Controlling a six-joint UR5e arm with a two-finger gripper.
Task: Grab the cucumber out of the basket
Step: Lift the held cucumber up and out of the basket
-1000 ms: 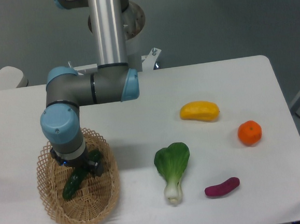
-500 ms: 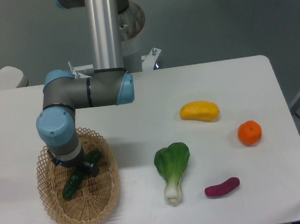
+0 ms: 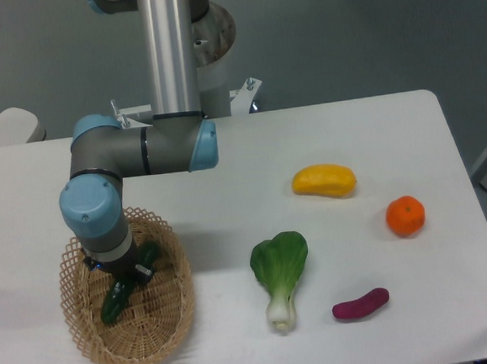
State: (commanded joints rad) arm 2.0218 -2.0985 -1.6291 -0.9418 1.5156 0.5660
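Grey flooring lies behind a smooth white bench [image 3: 226, 175] with rounded corners. Near its front left corner sits the basket [image 3: 158, 332], an oval, shallow piece of light tan wicker with a tight woven floor and a lacy open-weave rim. The arm comes down from a polished metal tube through grey links with pale blue caps, and its wrist hangs straight over the basket's rear half. The gripper [image 3: 126, 278] is mostly hidden beneath that wrist; only dark parts show at the cucumber's middle, so I cannot tell whether the fingers are closed on it or merely set around it.

The cucumber [image 3: 115, 303] is slim, dark green and glossy, lying at a slant inside the basket. One end shows just behind and to the right of the gripper, the longer end runs forward and to the left of it, and the middle is covered by the gripper.

Well to the right of the gripper, on the bare bench, a bok choy [image 3: 279, 274] lies with crinkled green leaves toward the back and a white stem toward the front. Farther right and slightly nearer the front edge is a short, smooth purple vegetable [image 3: 360, 304]. Behind these lie a plump yellow mango-like fruit [image 3: 324, 181] and, farthest right, a round orange [image 3: 405, 216].
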